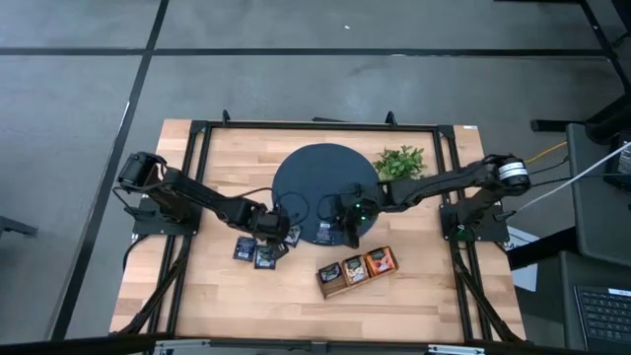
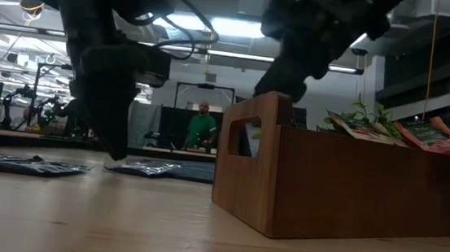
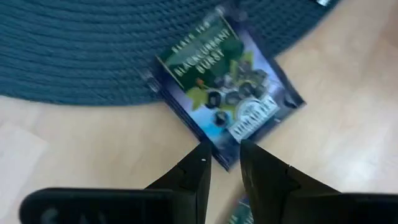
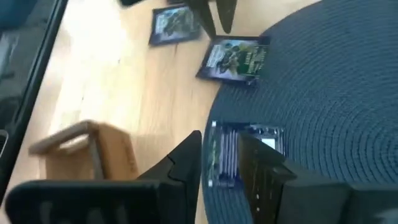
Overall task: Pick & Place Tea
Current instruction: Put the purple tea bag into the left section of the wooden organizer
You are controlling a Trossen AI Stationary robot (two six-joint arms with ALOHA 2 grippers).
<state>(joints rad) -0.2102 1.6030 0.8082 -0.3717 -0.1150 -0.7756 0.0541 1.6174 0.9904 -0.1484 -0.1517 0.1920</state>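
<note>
A navy tea sachet [image 3: 224, 93] lies with its far part on the round dark mat [image 1: 325, 182] and its near corner on the wood. My left gripper [image 3: 225, 163] points down over that corner, open by a narrow gap; it also shows in the high view [image 1: 279, 229]. A second sachet [image 4: 249, 152] lies on the mat's near edge, under my right gripper [image 4: 221, 140], which is open by a narrow gap and shows in the high view [image 1: 350, 229]. Two more dark sachets [image 1: 254, 252] lie flat on the table. My left gripper's fingertips [image 3: 202, 165] stand on either side of the navy sachet's near corner [image 3: 227, 155], coming from above. The sachet lies flat, and I cannot tell whether the fingers touch it. My right gripper's fingers [image 4: 193, 152] stand over the second sachet; they do not touch it.
A narrow wooden tray [image 1: 357, 271] with sachets in its three compartments stands near the front, right of centre; in the low view [image 2: 342, 185] the right fingertips show just above it. A green plant [image 1: 399, 161] stands to the right of the mat. A person [image 2: 201, 128] stands far off in the room.
</note>
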